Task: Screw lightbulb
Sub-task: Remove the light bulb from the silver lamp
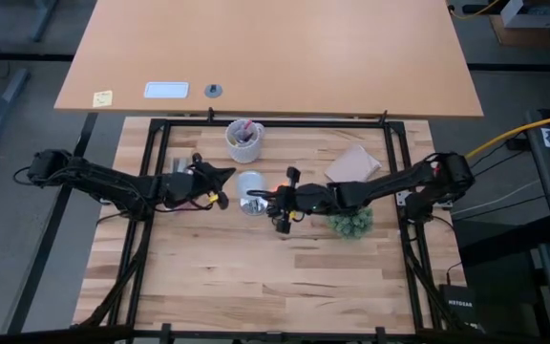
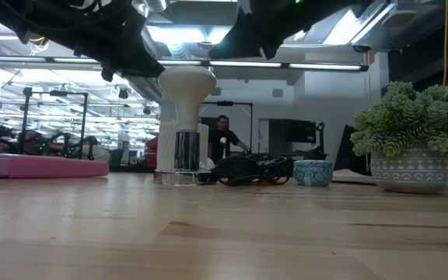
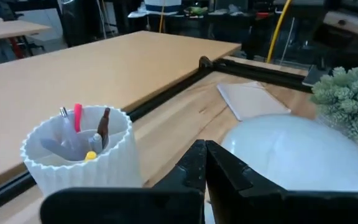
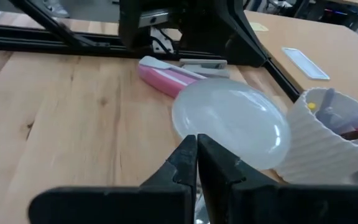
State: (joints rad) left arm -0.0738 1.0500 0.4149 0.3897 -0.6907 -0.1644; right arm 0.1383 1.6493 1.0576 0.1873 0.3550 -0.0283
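The white frosted lightbulb (image 1: 249,182) stands upright, dome up, with its narrow base in the shiny silver socket (image 2: 185,155) near the table's middle. Its dome also shows in the low view (image 2: 187,84). My left gripper (image 1: 227,175) is shut, just left of the dome and a little above it. The dome fills the area beyond its fingers in the left wrist view (image 3: 297,155). My right gripper (image 1: 275,201) is shut, just right of the bulb. The dome lies right past its fingertips in the right wrist view (image 4: 232,121). I see no finger touching the bulb.
A pale ribbed cup of pens (image 1: 243,139) stands behind the bulb. A potted green plant (image 1: 351,222) sits under my right arm, with a beige pad (image 1: 353,164) beyond it. A pink and grey object (image 4: 166,71) lies left of the bulb. A black frame (image 1: 275,122) borders the table.
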